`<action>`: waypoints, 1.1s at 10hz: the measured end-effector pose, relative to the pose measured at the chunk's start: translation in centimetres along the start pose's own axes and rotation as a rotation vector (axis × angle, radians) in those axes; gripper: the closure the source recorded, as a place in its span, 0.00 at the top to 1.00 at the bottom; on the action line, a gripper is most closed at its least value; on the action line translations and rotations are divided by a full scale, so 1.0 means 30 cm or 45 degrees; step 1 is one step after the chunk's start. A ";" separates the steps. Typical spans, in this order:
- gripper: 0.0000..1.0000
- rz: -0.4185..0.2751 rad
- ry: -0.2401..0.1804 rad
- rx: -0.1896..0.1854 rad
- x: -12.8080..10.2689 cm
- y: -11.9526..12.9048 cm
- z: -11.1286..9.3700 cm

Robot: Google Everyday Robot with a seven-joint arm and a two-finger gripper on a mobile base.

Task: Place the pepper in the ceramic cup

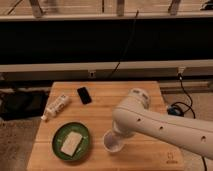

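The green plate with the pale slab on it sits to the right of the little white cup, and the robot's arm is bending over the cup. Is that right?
Not quite. In the camera view the green plate sits to the left of the ceramic cup, not the right. The arm does bend over the cup, and its gripper is hidden behind the arm.
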 end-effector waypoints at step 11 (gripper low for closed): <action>0.05 -0.078 -0.056 0.090 -0.186 -0.034 -0.049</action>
